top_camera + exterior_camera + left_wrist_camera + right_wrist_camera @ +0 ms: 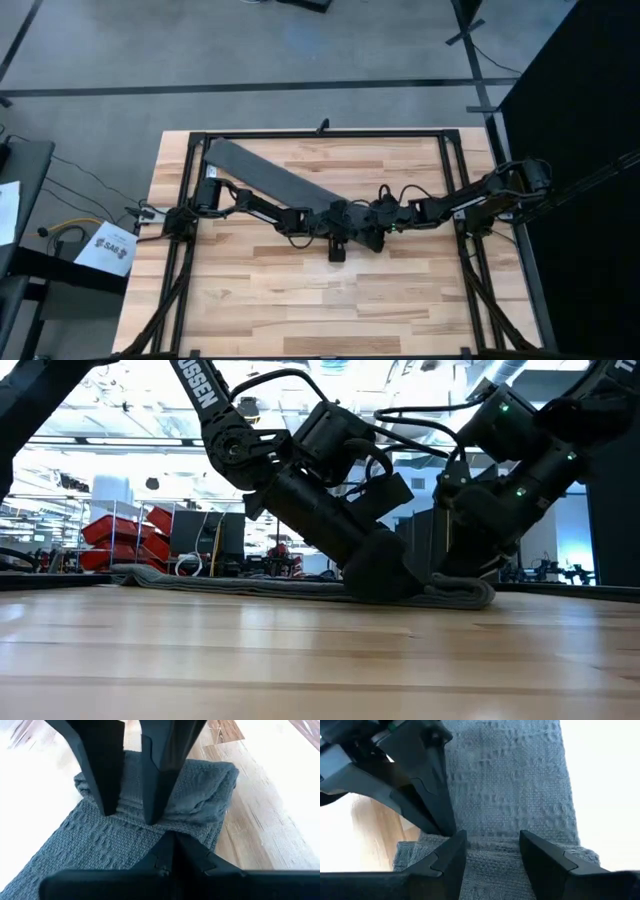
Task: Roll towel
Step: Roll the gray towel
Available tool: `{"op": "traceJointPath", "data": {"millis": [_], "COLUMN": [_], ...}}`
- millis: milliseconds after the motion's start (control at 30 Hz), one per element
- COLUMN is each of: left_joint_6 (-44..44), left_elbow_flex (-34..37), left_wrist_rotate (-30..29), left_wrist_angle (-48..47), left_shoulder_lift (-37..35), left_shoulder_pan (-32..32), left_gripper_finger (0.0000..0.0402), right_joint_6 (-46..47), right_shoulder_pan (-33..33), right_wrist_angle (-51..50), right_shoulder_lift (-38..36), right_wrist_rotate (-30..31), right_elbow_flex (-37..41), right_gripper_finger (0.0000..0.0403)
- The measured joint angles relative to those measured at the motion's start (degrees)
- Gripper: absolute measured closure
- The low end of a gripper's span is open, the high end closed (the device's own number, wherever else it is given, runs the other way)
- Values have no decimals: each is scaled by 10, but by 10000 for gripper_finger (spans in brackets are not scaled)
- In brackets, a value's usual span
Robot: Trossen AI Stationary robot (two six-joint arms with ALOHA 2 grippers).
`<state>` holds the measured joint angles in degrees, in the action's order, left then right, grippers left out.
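The towel (268, 173), a soft, limp, light knit strip lying diagonally on the desk (300, 300) from far left to centre, is best gripped at its rolled right end, where the left tool (172, 837) is closed and the right tool (492, 851) straddles it, narrowly parted.

High view: overhead, straight down, whole table (300, 300). Low view: tabletop height, level, facing the room. Both wrist views: very close, facing opposite ways; all share the towel (270, 173) end.
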<state>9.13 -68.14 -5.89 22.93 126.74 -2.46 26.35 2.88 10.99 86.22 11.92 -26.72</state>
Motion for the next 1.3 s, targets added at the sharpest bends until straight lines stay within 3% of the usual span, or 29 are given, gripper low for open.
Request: {"op": "traceJointPath", "data": {"millis": [200, 467, 900, 1133, 1300], "left_joint_6": [-1, -9, 11, 37, 9], "left_elbow_flex": [0, 0, 1, 1, -1], "left_wrist_rotate": [-1, -3, -3, -1, 58], "left_wrist_angle": [2, 2, -62, -56, -10], "left_shoulder_lift": [0, 0, -37, -44, -18], "left_shoulder_pan": [1, 0, 7, 51, 83], "left_gripper_finger": [396, 396, 396, 396, 396], "right_joint_6": [5, 13, -29, -40, -65], "right_shoulder_pan": [5, 8, 16, 16, 22], "right_wrist_angle": [13, 68, 30, 33, 48], "right_shoulder_lift": [13, 83, 69, 69, 71], "right_wrist_rotate": [14, 29, 19, 18, 17], "right_elbow_flex": [0, -12, -14, -12, -10], "right_gripper_finger": [233, 233, 233, 233, 233]}}
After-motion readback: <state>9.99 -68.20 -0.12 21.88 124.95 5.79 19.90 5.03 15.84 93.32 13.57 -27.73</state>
